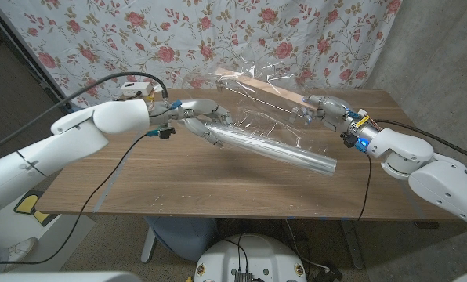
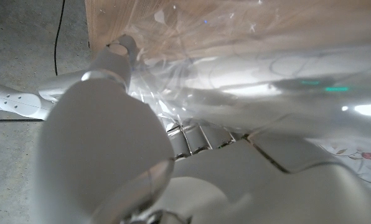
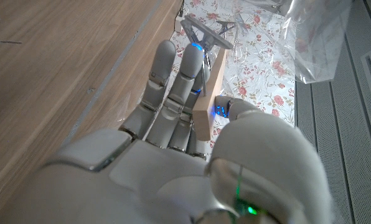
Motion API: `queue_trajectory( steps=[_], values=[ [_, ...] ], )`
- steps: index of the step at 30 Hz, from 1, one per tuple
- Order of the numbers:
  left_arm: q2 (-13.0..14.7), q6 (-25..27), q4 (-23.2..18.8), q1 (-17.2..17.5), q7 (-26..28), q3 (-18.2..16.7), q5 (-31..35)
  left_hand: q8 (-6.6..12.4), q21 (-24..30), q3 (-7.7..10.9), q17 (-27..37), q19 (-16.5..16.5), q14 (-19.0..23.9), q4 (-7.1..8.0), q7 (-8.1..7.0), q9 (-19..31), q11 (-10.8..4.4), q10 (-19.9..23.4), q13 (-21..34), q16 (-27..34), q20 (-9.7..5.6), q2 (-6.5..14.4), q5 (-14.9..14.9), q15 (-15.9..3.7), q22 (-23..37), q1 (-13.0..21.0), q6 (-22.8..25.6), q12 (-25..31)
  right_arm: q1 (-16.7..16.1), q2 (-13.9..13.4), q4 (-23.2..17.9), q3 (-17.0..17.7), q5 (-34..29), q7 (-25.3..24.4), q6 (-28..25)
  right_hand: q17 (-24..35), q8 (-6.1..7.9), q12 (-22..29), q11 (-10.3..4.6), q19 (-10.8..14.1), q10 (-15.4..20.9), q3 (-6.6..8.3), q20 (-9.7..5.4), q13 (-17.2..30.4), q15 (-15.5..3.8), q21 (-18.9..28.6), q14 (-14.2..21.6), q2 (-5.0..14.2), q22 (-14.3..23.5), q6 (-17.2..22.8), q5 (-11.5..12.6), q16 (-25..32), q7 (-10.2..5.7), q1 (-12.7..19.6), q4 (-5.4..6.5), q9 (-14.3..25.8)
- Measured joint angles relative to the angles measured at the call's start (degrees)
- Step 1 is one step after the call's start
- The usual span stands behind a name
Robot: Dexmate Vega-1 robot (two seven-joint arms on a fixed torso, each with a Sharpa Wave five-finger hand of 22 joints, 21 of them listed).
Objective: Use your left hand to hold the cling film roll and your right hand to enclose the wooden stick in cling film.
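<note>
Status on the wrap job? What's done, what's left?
Done: left hand grips the cling film roll, film pulled out toward the wooden stick. In hand: right hand holds the stick, raised off the table, film draped over its far end. Left: the near end looks bare in the right wrist view, so the enclosing isn't finished.

There is one cling film roll, with one loose sheet of film drawn out from it. There is one wooden stick. Two robot hands are present: one left hand and one right hand. There is one wooden table.
</note>
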Motion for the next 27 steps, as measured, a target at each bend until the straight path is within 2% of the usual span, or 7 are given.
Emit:
queue_trajectory(
  steps=[9,10,20,27],
  values=[
    [0.0,0.84,0.0,0.0,-1.59,0.0,0.44,0.0,0.0,0.07,0.26,0.0,0.53,-0.07,0.0,0.0,0.0,0.0,0.25,-0.21,0.0,0.0,-0.04,0.1,0.0,0.0,0.0,-0.01,0.98,-0.54,-0.52,-1.39,0.0,0.0,0.0,-0.01,-0.03,-0.2,0.0,0.0,0.0,0.0,0.0,0.05,-0.02,0.0,-0.05,0.0,0.0,0.0,0.07,0.01,0.0,0.0,0.0,-0.01],
    [0.69,0.93,-0.99,-1.27,-1.72,1.31,0.46,0.0,0.0,0.07,0.36,0.0,0.53,-0.07,0.01,0.0,0.0,0.0,0.25,-0.21,0.0,0.0,-0.04,0.1,0.0,0.0,0.01,-0.01,1.23,-0.64,-0.6,-1.68,-0.8,0.46,-0.03,-0.01,-0.04,-0.2,0.0,0.0,0.0,0.0,0.0,0.06,-0.05,0.0,-0.09,0.0,0.0,0.0,0.07,0.01,0.0,0.0,0.0,0.01],
    [1.0,1.79,-1.53,-1.8,-2.77,1.77,0.47,0.0,0.21,0.07,0.73,-0.22,0.52,-0.07,0.02,0.0,0.0,0.0,0.52,-0.63,0.22,0.0,-0.05,0.1,0.01,0.0,0.02,-0.45,3.8,-1.47,-0.94,-4.2,-2.09,1.08,-1.34,0.0,-0.05,0.02,0.0,0.0,0.0,0.0,0.0,0.05,-0.06,0.0,-0.16,0.0,0.0,0.0,0.07,0.18,0.0,0.0,0.0,0.04],
    [1.23,1.79,-1.64,-1.85,-2.77,1.79,0.47,0.0,0.28,0.07,0.79,-0.22,0.52,-0.07,0.02,0.0,0.0,0.0,0.42,-0.85,0.22,0.0,-0.2,0.1,0.01,0.0,0.02,-0.45,3.8,-1.47,-0.94,-4.2,-2.35,1.59,-1.51,0.0,-0.1,0.02,0.0,0.0,0.0,0.0,0.0,0.05,-0.05,0.0,-0.16,0.0,0.0,0.0,0.06,-0.06,0.0,0.0,0.0,0.05]
  ],
)
